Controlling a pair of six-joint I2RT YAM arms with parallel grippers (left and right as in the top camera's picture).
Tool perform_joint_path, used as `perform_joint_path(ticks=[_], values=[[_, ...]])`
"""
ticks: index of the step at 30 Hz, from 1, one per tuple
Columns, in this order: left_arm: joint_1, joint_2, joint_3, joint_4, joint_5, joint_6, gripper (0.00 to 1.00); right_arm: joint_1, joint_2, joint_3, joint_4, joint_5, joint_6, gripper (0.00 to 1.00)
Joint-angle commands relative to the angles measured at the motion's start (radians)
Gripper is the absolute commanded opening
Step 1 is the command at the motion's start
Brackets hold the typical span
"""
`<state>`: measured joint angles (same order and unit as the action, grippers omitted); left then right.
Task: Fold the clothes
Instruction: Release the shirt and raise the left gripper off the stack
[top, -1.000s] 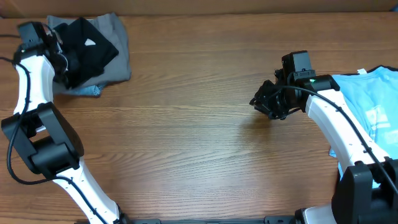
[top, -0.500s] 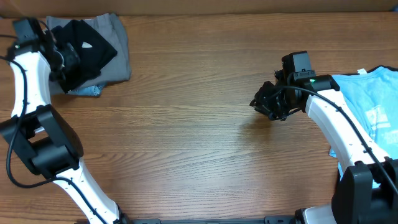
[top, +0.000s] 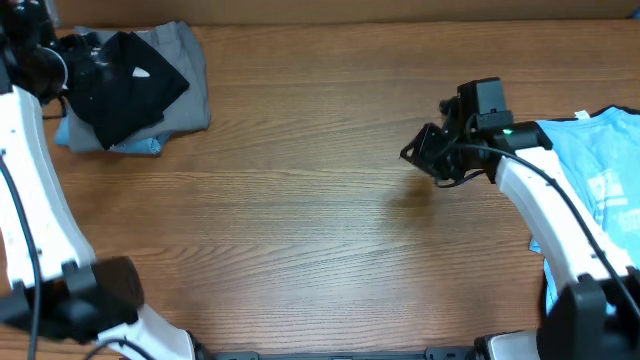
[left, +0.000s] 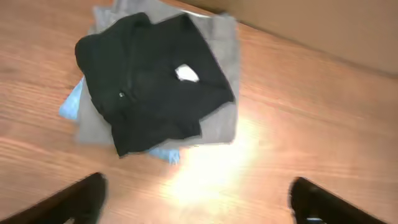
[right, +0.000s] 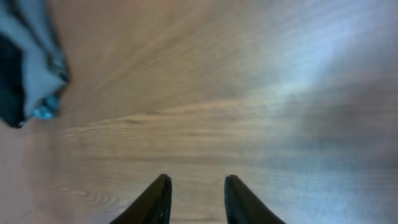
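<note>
Left fingers (left: 81, 200) wide apart; right fingers (right: 155, 202) seemingly ajar.

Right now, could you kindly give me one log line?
left tool: open, empty | right tool: open, empty | black T-shirt: atop grey garment | blue T-shirt: spread, far right

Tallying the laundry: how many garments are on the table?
4: a black T-shirt on a grey garment, a pale blue piece peeking out beneath, all far left; a light blue T-shirt at the right edge. More may be hidden underneath.
</note>
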<state>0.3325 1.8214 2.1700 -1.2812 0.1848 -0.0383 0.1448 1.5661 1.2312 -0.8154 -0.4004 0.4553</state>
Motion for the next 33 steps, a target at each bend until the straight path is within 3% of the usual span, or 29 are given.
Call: perform_joint_path(ticks=[1, 5, 10, 11, 13, 19, 33], values=[[-0.075, -0.122, 0.021, -0.05, -0.086, 0.077, 1.0, -0.001, -0.134, 0.086, 0.025, 0.047, -0.123, 0.33], [-0.209, -0.243, 0.02, -0.117, -0.121, 0.076, 1.0, -0.001, -0.261, 0.126, 0.026, 0.112, -0.171, 0.39], [-0.449, -0.337, 0.016, -0.219, -0.254, -0.003, 1.0, -0.001, -0.44, 0.139, 0.028, 0.164, -0.202, 0.57], [-0.5, -0.348, 0.015, -0.245, -0.315, -0.034, 1.0, -0.001, -0.47, 0.139, 0.027, 0.165, -0.202, 0.63], [-0.617, -0.36, 0.01, -0.304, -0.459, -0.119, 1.0, -0.001, -0.523, 0.139, 0.022, 0.165, -0.201, 1.0], [-0.784, -0.342, 0.009, -0.38, -0.531, -0.153, 1.0, -0.001, -0.576, 0.139, 0.021, 0.164, -0.201, 1.0], [-0.795, -0.309, 0.009, -0.361, -0.532, -0.153, 1.0, -0.001, -0.566, 0.138, 0.013, 0.135, -0.194, 1.0]])
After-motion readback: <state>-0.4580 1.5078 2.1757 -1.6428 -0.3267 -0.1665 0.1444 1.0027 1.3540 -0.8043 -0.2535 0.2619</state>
